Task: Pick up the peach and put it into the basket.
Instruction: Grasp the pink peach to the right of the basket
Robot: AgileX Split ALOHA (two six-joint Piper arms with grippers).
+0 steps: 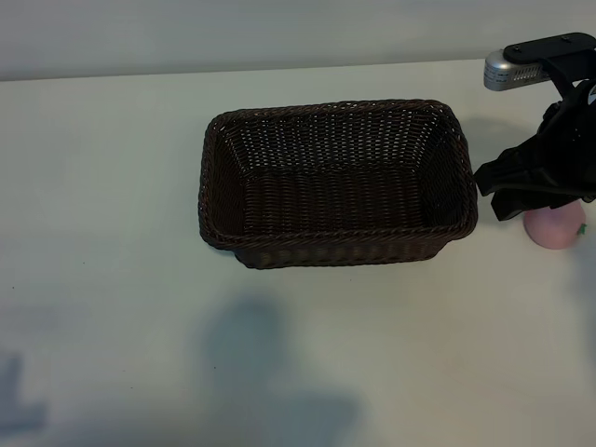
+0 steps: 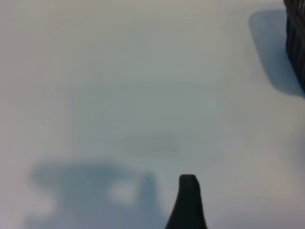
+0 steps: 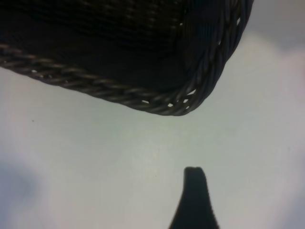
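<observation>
While the peach point(image 1: 556, 228) rests on the counter point(image 1: 102, 186) beside the basket point(image 1: 335, 244), the right hand point(image 1: 521, 191) is held closed near it.

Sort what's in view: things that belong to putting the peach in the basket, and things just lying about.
Job:
- peach, on the table right of the basket, outside it
- basket, nothing in it
- right end effector, closed, near the peach

Lying about:
- nothing loose; only the white table
</observation>
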